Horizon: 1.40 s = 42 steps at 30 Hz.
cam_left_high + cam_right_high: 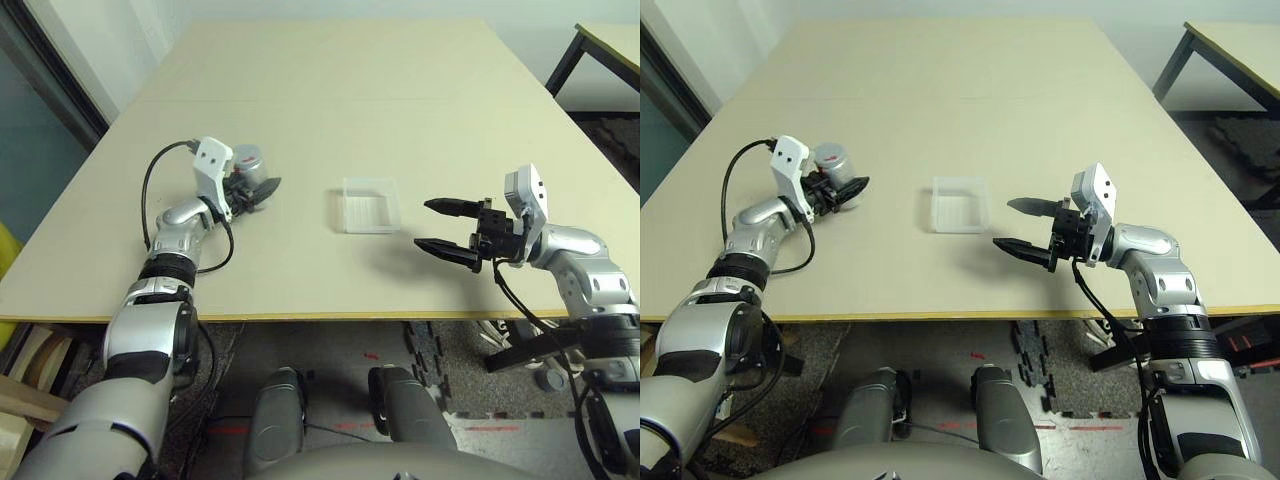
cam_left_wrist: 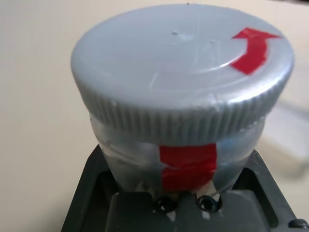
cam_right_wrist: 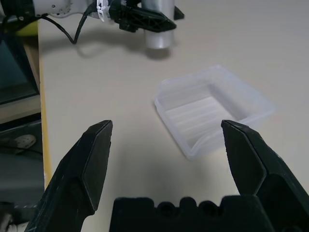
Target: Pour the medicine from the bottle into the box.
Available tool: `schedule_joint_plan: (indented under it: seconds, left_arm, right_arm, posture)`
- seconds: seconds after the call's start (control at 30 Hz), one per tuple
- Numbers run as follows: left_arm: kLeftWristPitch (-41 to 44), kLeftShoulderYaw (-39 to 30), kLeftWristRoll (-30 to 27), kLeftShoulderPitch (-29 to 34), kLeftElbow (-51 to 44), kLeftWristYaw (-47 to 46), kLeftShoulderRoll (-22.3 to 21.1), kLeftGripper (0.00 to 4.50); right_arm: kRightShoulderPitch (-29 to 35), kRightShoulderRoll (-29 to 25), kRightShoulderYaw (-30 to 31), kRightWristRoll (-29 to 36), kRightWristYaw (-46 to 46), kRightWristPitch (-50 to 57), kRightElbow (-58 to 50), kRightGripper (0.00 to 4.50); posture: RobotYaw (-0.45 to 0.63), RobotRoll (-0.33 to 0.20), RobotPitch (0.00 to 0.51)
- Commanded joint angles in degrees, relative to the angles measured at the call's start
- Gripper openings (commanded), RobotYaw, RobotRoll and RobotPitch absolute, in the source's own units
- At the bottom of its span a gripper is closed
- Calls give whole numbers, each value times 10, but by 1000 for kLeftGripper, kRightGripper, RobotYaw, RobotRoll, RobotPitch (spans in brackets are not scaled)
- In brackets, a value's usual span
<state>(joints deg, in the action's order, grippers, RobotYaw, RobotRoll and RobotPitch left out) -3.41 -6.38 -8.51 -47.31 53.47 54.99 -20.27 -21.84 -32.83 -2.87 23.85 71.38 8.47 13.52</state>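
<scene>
Left gripper (image 1: 262,190) is clamped on the bottle (image 1: 248,163), upright just above the table (image 1: 300,70), well left of the box (image 1: 367,205). Cap (image 2: 183,67) on. Right gripper (image 1: 450,228) gapes empty beside the box. Bottle likely light, rigid, smooth-walled; grip low on the body, leaving the ribbed cap free.

Both arms are built of rounded silver-grey metal segments joined by black ribbed collars near the wrists. Each wrist carries a white angular plastic camera housing with small dark screw holes. The left gripper (image 1: 262,190) and the right gripper (image 1: 437,227) each have two matte black, tapering, pointed fingers set in a blocky black base. A thin black cable loops out from the left forearm; another black cable hangs under the right forearm.
</scene>
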Motion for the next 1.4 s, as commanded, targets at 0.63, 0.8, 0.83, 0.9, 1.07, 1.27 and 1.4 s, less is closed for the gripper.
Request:
schedule_joint_plan:
  seconds: [0.63, 0.8, 0.83, 0.9, 1.07, 1.27, 1.4]
  left_arm:
    - [117, 71, -31, 20, -141, 101, 37, 2679]
    - [128, 90, -31, 23, -158, 108, 50, 2679]
    - [128, 93, -30, 24, -160, 108, 53, 2679]
    - [128, 98, -29, 24, -162, 110, 57, 2679]
    - [127, 110, -29, 22, -163, 112, 65, 2679]
    - [125, 123, -27, 21, -163, 118, 74, 2679]
    - [122, 134, -26, 24, -170, 124, 77, 2679]
  right_arm:
    - [-40, 12, 4, 22, 3, 33, -18, 4500]
    - [-67, 15, 15, 31, 14, 61, -31, 4500]
    - [-72, 16, 18, 33, 16, 68, -34, 4500]
    - [-82, 17, 22, 36, 21, 80, -38, 4500]
    - [-107, 19, 41, 39, 36, 108, -45, 4500]
    - [-139, 29, 55, 41, 47, 126, -39, 4500]
    - [-165, 39, 60, 28, 49, 115, -6, 4500]
  posture:
    - [-174, 0, 81]
    - [-176, 0, 78]
    - [-177, 0, 75]
    - [-177, 0, 75]
    - [-183, 0, 75]
    - [-191, 0, 74]
    - [-192, 0, 74]
